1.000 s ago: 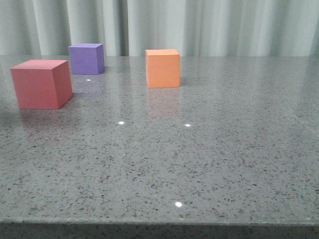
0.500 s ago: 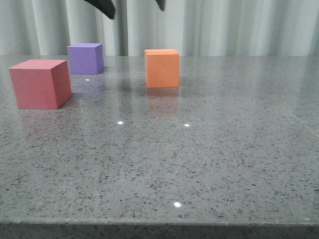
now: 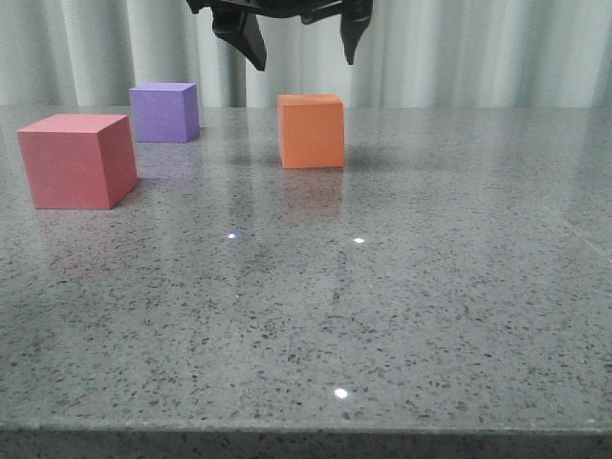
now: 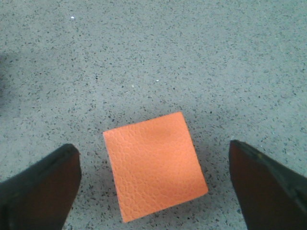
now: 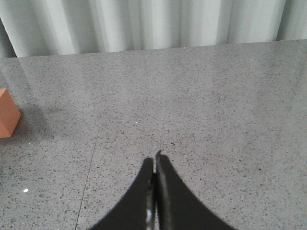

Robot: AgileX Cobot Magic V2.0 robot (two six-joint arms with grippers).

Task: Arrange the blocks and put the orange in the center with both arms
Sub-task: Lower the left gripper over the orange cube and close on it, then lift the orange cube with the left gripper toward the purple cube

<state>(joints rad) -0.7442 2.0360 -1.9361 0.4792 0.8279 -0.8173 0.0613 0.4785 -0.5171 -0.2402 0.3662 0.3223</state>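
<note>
Front view: we see the left gripper [image 3: 304, 53] hanging from the top edge above the orange cube [image 3: 312, 131], fingers spread wide, clear of it, holding nothing. The orange cube sits on the table [image 3: 402, 306], right of the purple cube [image 3: 165, 113] and pinkish-red cube [image 3: 76, 161]; all three apart.

Left wrist view: we look straight down; the orange cube [image 4: 154, 164] lies between the two spread fingers [image 4: 41, 191], a gap on each side, no contact.

Right wrist view: right gripper [image 5: 155, 160] low over bare table, fingers pressed together, empty. An orange cube corner [image 5: 7, 120] shows at the frame edge, well apart.
</note>
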